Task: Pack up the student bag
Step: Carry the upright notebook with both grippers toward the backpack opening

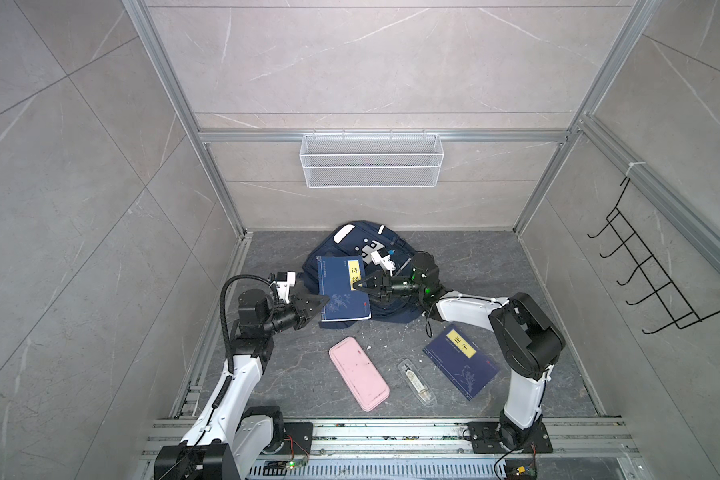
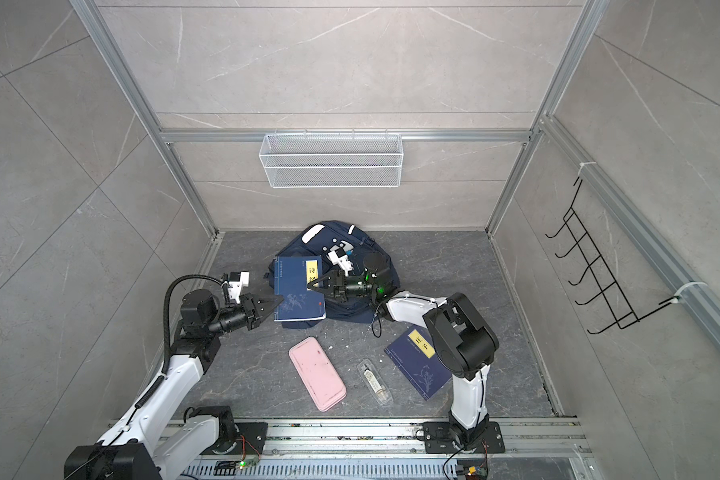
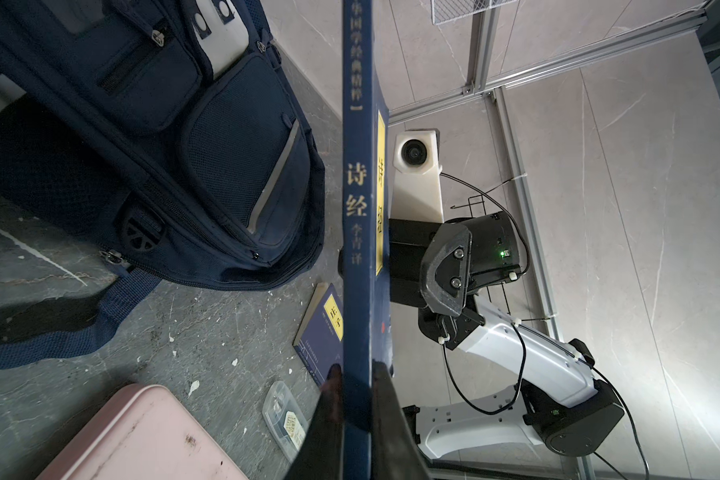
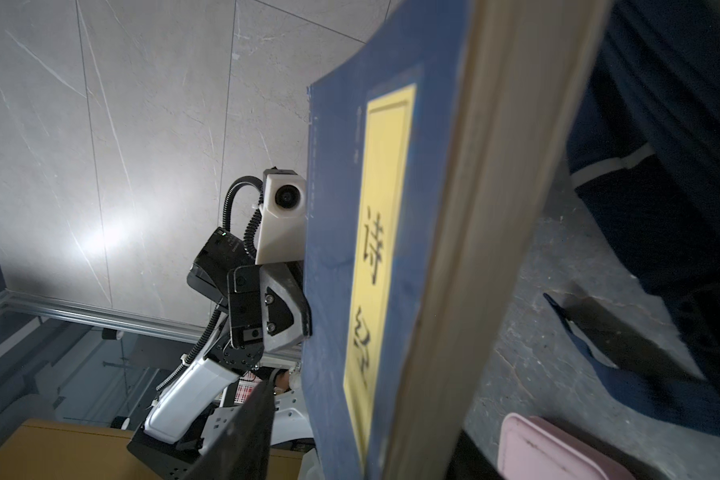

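Left gripper (image 1: 324,300) pinching navy yellow-label book (image 1: 339,286) at spine edge; only firm hold. Right gripper (image 1: 356,287) spread astride opposite page edge, not clamped. Student bag (image 1: 352,239) slumped on surface (image 1: 474,266), under book and right gripper, beyond left gripper. Risks: one-edge pinch lets book sag or twist out; bag mouth unseen, book may snag fabric; grippers close together, could clash.

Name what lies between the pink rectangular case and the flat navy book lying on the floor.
A small clear plastic box lies there, seen in both top views.
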